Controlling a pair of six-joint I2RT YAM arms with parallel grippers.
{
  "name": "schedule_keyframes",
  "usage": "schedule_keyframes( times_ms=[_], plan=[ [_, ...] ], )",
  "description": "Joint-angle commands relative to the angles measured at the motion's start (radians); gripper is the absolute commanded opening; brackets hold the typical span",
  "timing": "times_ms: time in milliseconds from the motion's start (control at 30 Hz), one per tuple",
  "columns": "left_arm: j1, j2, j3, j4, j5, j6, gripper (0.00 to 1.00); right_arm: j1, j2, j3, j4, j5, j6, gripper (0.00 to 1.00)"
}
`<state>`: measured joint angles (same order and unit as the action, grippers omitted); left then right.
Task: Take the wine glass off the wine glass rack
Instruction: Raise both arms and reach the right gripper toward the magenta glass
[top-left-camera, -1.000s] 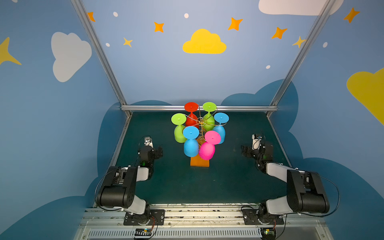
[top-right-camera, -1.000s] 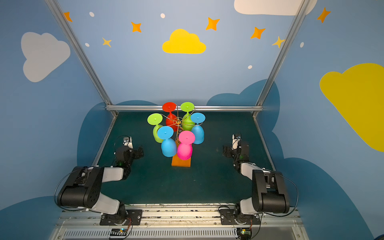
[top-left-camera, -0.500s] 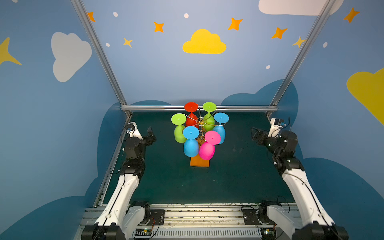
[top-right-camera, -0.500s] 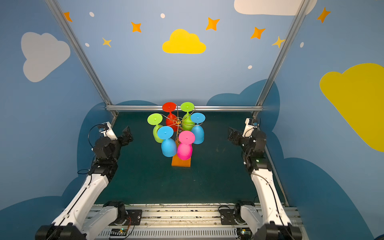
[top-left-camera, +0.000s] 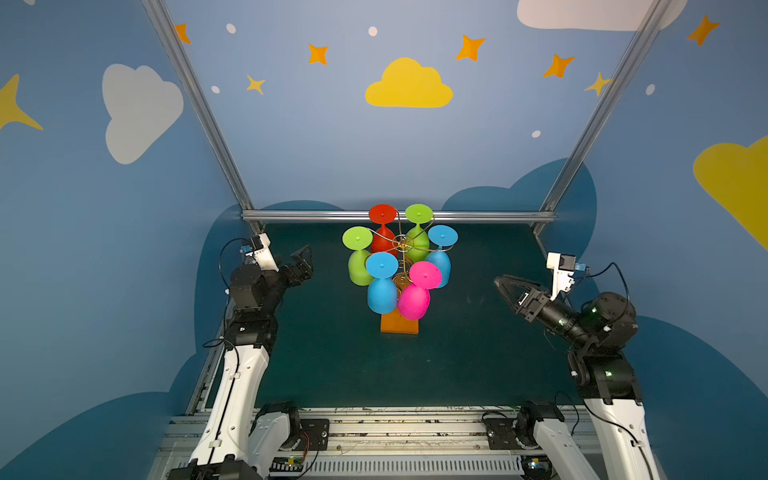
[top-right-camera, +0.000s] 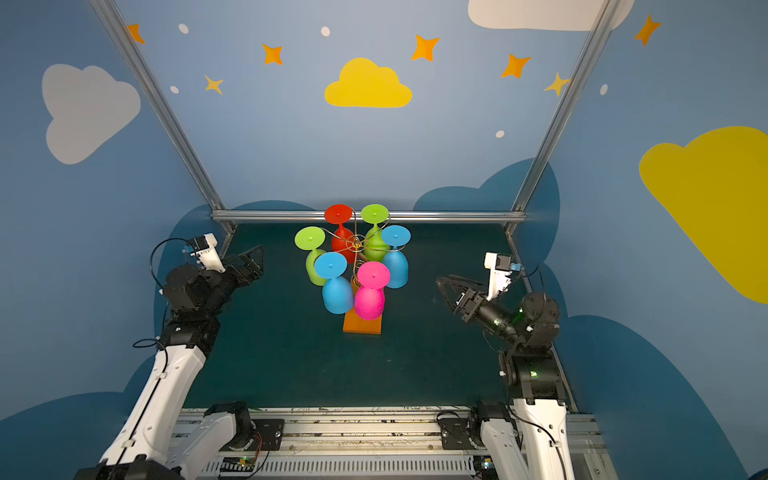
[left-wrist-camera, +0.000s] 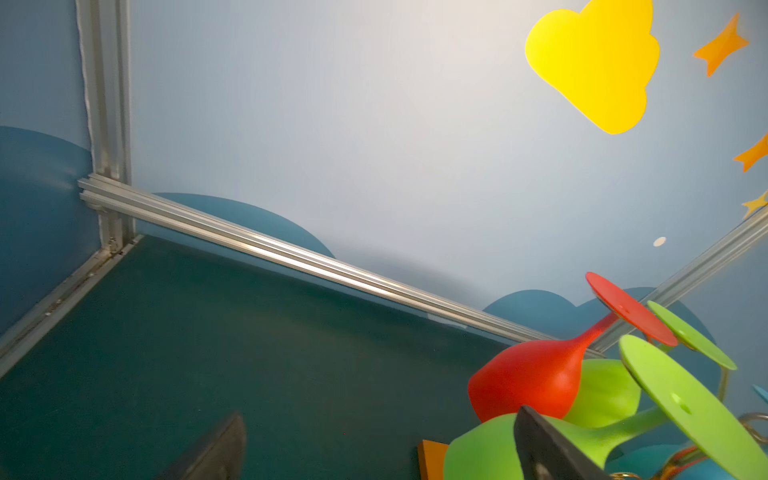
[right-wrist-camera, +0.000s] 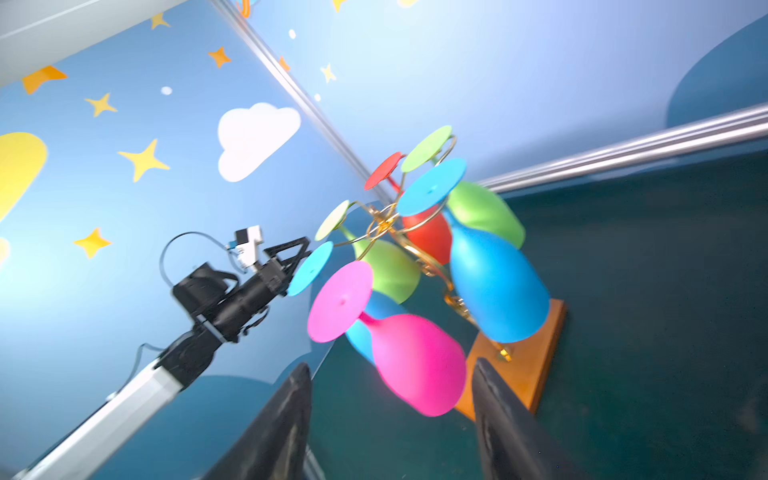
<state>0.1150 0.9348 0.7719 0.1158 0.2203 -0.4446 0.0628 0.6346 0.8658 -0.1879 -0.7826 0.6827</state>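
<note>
gold wire wine glass rack (top-left-camera: 394, 326) on an orange wooden base, middle of the dark green table (top-left-camera: 457, 353), six bright plastic wine glasses (top-left-camera: 381, 293) all hanging bowl-down, left gripper (top-left-camera: 302, 266) spread wide and empty, right gripper (top-left-camera: 500, 284) jaws a fair way apart, nothing held, pointed at the pink glass (top-left-camera: 413, 301), well clear

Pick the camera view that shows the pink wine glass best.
Right wrist view: the pink wine glass looms close, foot to bowl, though slightly blurred. Both top views show it small, from above. Left wrist view misses it.
</note>
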Motion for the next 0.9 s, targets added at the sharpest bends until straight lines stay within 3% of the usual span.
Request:
schedule_keyframes(
  times_ms=[0,233,533,867],
  plan=[
    [-0.004,-0.025,0.010,0.000,0.063,-0.030,1.00,0.051,0.027,0.058,-0.092,-0.038,0.054,0.60],
    [-0.010,-0.055,0.000,-0.028,0.056,-0.029,1.00,0.187,0.121,0.094,-0.128,0.041,0.060,0.58],
    [-0.014,-0.067,-0.012,-0.013,0.052,-0.047,1.00,0.336,0.279,0.107,0.031,0.066,0.142,0.57],
    [-0.032,-0.071,-0.009,-0.021,0.045,-0.043,1.00,0.416,0.395,0.140,0.168,0.092,0.210,0.54]
  ],
)
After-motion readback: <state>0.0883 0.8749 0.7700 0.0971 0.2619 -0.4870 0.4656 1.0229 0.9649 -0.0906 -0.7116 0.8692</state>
